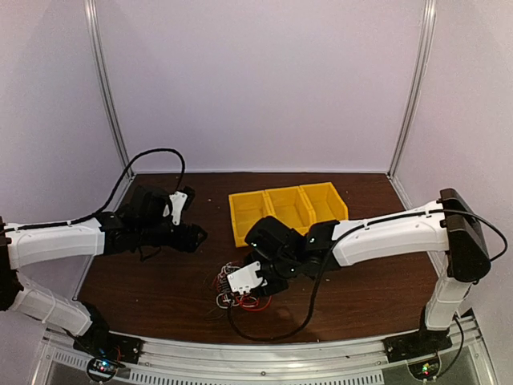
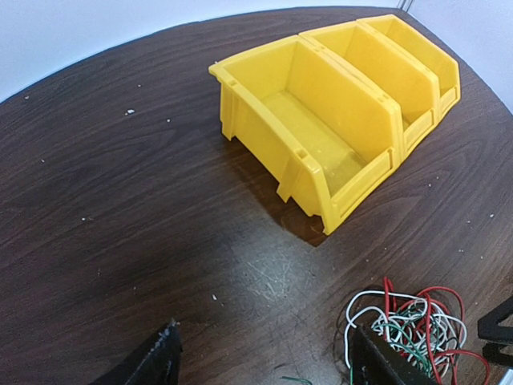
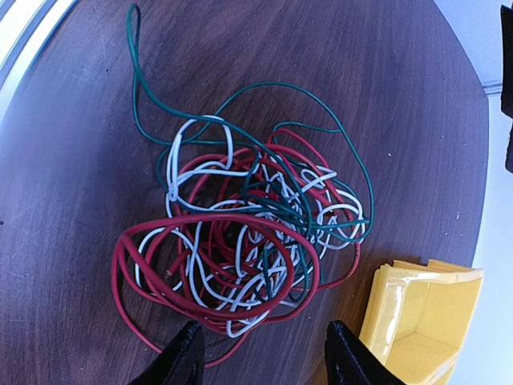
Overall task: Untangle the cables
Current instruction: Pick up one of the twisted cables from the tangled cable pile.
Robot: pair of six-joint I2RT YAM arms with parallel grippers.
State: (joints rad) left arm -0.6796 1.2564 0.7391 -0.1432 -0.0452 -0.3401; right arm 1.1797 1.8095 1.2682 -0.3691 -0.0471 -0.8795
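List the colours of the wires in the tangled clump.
The cables are red, white and dark green; the right wrist view shows them best.

Glossy plastic bins (image 2: 264, 152), wood-grain table (image 2: 120, 200), smooth cables (image 3: 240, 241)

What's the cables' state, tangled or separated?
Tangled: the cables lie in one clump on the table, red, white and green strands looped through each other.

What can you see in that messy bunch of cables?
The cables are thin, bendy wires, red, white and dark green, looped through each other in one loose clump. They look plastic-coated. The clump lies on the dark wooden table, near the yellow bin but not touching it. The right arm's open fingers sit at its edge, gripping nothing.
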